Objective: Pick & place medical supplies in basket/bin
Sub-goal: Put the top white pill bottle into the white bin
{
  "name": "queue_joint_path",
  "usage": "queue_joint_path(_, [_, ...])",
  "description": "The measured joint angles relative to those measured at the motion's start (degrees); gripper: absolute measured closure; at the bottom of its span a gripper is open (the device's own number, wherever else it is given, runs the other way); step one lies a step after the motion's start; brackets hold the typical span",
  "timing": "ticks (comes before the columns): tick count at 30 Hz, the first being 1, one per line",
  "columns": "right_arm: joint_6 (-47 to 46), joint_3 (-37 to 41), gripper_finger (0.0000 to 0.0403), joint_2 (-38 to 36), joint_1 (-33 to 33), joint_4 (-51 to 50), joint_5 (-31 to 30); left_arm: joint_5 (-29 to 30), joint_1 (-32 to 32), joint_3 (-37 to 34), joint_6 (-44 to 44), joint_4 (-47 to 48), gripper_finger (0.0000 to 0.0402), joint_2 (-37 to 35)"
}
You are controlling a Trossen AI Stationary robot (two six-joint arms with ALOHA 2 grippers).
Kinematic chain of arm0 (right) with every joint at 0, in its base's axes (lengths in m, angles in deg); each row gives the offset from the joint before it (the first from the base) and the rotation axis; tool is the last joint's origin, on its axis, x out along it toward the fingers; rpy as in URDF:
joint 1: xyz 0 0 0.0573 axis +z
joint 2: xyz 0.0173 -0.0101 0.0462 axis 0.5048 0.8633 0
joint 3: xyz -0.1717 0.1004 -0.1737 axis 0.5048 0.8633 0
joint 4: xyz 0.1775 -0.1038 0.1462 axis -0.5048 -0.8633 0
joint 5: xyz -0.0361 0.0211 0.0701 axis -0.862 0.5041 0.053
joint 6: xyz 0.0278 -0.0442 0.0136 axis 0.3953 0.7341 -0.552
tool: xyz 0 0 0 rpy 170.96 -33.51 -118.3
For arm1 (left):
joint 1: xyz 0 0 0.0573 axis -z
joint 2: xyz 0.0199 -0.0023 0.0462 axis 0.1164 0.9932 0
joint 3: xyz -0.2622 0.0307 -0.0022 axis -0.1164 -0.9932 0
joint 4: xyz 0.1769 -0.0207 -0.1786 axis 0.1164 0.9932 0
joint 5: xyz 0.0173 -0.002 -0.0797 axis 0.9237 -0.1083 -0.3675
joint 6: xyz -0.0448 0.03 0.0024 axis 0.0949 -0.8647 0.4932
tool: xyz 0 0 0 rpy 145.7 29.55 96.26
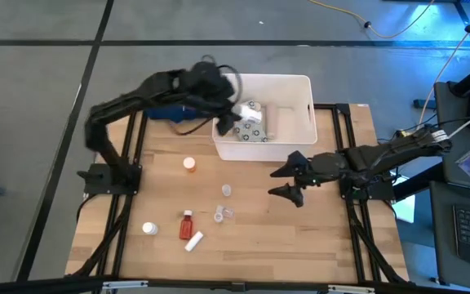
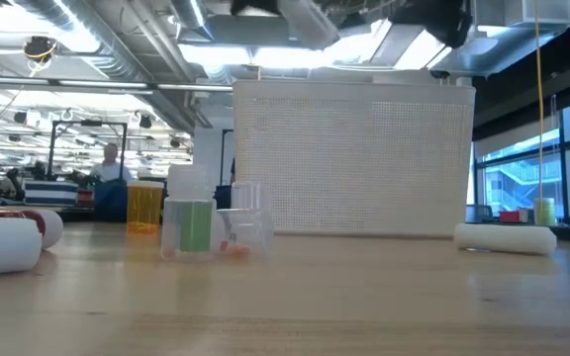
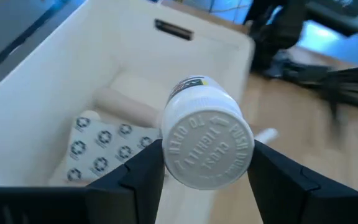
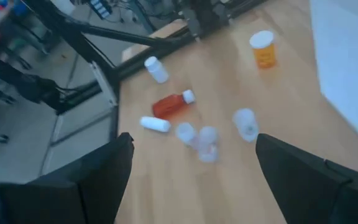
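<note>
White-capped pill bottle (image 3: 207, 140), clamped in the left claw (image 1: 239, 114) above the open white tub (image 1: 304, 110) directly beneath it, may tip past the near wall if released early; right claw (image 1: 286, 181) waits spread over the bench (image 1: 243, 237).

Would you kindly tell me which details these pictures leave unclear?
- Bin contents: high view, the left gripper covers part.
- White bottle label: left wrist view, only the cap faces the camera.
- Clear cups: right wrist view, blurred.
- Right gripper: low view, not shown.
</note>
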Motion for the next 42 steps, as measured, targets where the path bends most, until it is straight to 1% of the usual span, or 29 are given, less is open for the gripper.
queue_joint_path(4, [-2.58, 0.00, 0.0065, -1.17, 1.66, -1.02, -0.06, -0.93, -3.44, 5.37, -2.93, -0.39, 0.0208, 8.50])
queue_joint_path(8, [-3.05, 0.00, 0.0065, -1.11, 2.37, -1.27, -0.10, -5.88, -6.33, 11.63, -3.46, -1.81, 0.0208, 17.33])
queue_joint_path(11, [-4.34, 0.00, 0.0065, -0.78, 2.76, -1.36, -0.27, -5.99, -8.00, 16.23, -3.49, -1.86, 0.0208, 23.27])
queue_joint_path(15, [-5.71, 0.00, 0.0065, -0.84, 3.31, -1.44, -0.61, -5.89, -9.54, 19.27, -3.89, -2.15, 0.0208, 29.73])
queue_joint_path(21, [-6.02, 0.00, 0.0065, -0.82, 3.42, -1.45, -1.23, -5.44, -10.87, 18.88, -3.86, -3.97, 0.0208, 35.58])
queue_joint_path(23, [-6.02, 0.00, 0.0065, -0.82, 3.42, -1.43, -2.53, -4.17, -10.97, 18.88, -4.04, -3.96, 0.0208, 37.33])
queue_joint_path(26, [-6.04, 0.00, 0.0065, -0.82, 3.42, -1.43, -2.92, -1.45, -10.95, 18.88, -5.10, -3.99, 0.0208, 39.10])
queue_joint_path(31, [-5.97, 0.00, 0.0065, -0.82, 3.42, -1.38, -2.97, 1.97, -10.43, 18.88, -6.99, -4.35, 0.0208, 41.37])
queue_joint_path(35, [-5.82, 0.00, 0.0065, -0.82, 3.40, -1.38, -3.17, 1.98, -10.32, 18.88, -7.16, -4.66, 0.0207, 42.62])
queue_joint_path(39, [-5.76, 0.00, 0.0065, -0.82, 3.42, -1.42, -5.94, 2.42, -10.03, 18.88, -8.22, -3.94, 0.0206, 44.11])
queue_joint_path(42, [-5.76, 0.00, 0.0065, -0.82, 3.41, -1.41, -6.50, 2.90, -10.00, 18.90, -8.45, -2.56, 0.0205, 44.10])
